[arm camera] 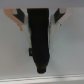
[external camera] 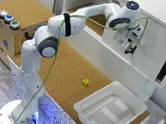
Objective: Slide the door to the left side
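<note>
From the exterior view I see the gripper [external camera: 130, 48] against the door [external camera: 151, 44], at the cabinet's [external camera: 142, 5] right half in that view. In the wrist view, the fingers [arm camera: 20, 16] straddle a dark handle [arm camera: 39, 40]; I cannot tell their grip.

The wrist view is very blurry. A dark shape [arm camera: 40, 42], maybe the handle, hides the gap between the fingers [arm camera: 19, 17] of the gripper [arm camera: 40, 20].
</note>
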`<state>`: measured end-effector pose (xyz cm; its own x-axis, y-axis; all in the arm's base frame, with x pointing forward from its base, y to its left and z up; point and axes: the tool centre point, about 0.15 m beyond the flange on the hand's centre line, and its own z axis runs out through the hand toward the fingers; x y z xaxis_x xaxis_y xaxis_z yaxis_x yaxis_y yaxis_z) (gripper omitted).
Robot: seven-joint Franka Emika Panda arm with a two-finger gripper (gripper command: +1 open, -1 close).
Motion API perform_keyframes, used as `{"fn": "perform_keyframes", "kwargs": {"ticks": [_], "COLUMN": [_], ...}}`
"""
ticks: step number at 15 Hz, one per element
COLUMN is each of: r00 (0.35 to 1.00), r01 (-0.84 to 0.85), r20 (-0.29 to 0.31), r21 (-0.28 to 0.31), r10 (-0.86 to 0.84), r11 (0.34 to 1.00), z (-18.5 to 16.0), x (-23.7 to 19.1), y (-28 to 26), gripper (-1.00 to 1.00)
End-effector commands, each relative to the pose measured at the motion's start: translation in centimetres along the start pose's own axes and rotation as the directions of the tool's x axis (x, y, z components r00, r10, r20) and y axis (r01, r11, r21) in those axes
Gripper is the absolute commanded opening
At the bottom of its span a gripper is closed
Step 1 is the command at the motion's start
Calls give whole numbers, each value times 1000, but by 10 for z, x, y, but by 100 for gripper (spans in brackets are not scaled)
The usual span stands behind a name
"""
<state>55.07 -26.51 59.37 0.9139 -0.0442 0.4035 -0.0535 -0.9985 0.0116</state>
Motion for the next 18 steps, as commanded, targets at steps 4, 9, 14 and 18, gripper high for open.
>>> {"fn": "perform_keyframes", "kwargs": {"ticks": [4,9,14,18], "r00": [999,999,998,999], "r01": [-36,31,63,31], "r20": [17,25,7,-29], "r21": [-146,-84,-66,-70], "r10": [39,-29,-62,-33], "r11": [989,996,996,997], "z": [22,26,20,23], "x": [16,30,50,68], "y": [-76,-93,-122,-167], "gripper": [-100,-100,-100,-100]}}
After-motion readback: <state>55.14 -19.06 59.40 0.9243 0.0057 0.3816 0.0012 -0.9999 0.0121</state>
